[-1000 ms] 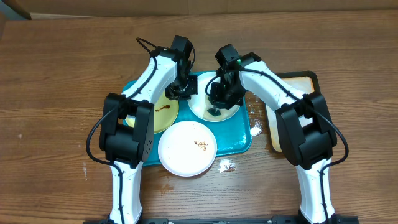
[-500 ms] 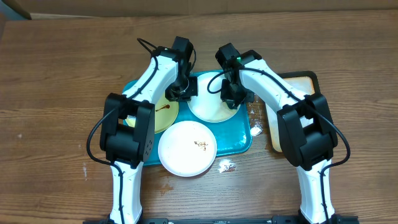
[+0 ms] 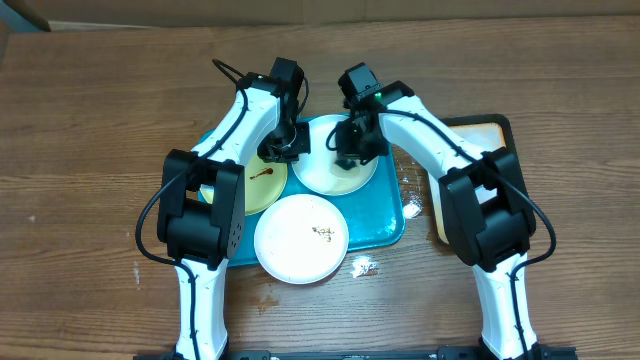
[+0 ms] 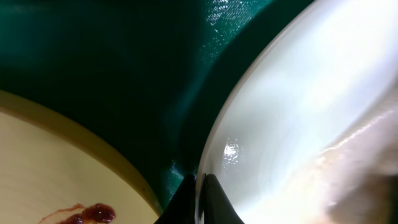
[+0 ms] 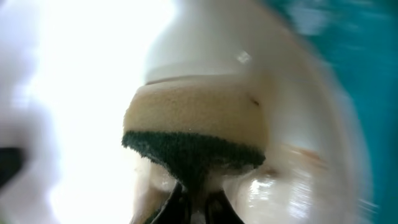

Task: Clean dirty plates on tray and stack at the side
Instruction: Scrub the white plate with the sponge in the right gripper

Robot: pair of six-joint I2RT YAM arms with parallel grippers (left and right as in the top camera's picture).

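**Item 1, near white plate** (image 3: 300,238): lies across the near rim of the teal tray (image 3: 385,215), partly over the counter (image 3: 100,150). Brown crumbs (image 3: 322,232) on it. Place unchanged; unwashed.

**Item 2, yellow-green plate** (image 3: 262,185): left part of the tray, bearing a red-brown smear (image 3: 263,172). Unmoved; unwashed.

**Item 3, far white plate** (image 3: 335,178): far half of the tray, between the two arms.
- Left pincer (image 4: 200,198): clamped on the plate's left rim, as it was a second ago.
- Right pincer (image 3: 350,155): clamped on a yellow sponge (image 5: 196,134) with a dark scouring face, held against the plate as far as can be told.
- Change: within the last second the right pincer swept from the plate's near part to its right side, then back to the middle.
- Judgement: scrubbing is under way on the first of three plates, and nothing is stacked aside yet.

**Item 4, tan tray** (image 3: 490,128): right of the teal tray, untouched.
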